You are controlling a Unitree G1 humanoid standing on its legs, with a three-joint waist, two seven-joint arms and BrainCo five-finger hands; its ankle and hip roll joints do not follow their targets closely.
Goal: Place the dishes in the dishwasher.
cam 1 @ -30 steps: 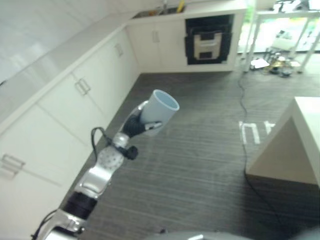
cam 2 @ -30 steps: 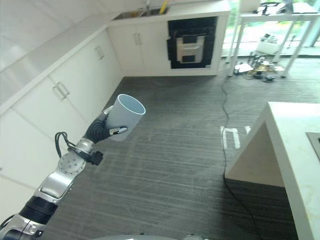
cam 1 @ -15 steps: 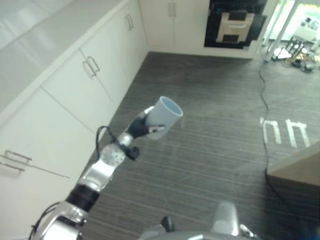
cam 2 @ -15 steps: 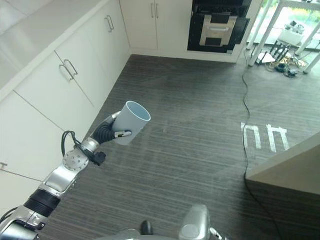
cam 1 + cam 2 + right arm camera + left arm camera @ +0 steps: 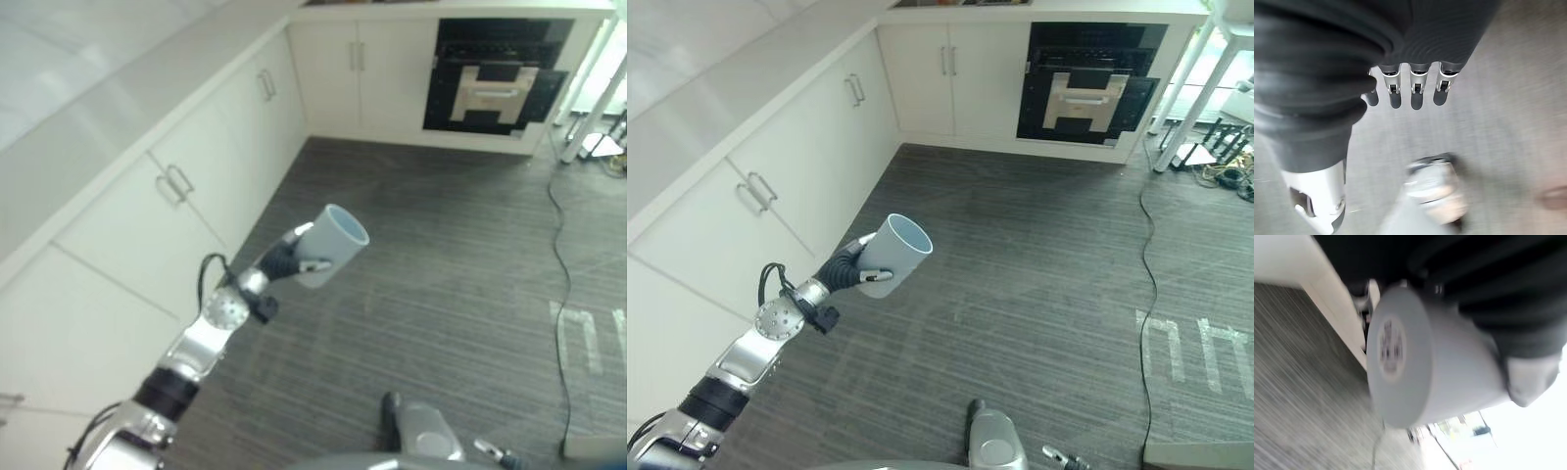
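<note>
Left hand [image 5: 847,271] grips 1 pale blue-grey cup [image 5: 893,254], fingers and thumb curled round its lower wall. Cup is plain, cylindrical and handle-free, tilted with its open mouth facing up and away from the arm; its flat base [image 5: 1391,350] carries a round mark. Cup is held in the air above the dark striped floor [image 5: 1038,284], near the white cabinets [image 5: 813,157]. Right hand [image 5: 1410,93] hangs over the floor, fingers relaxed and holding nothing.
</note>
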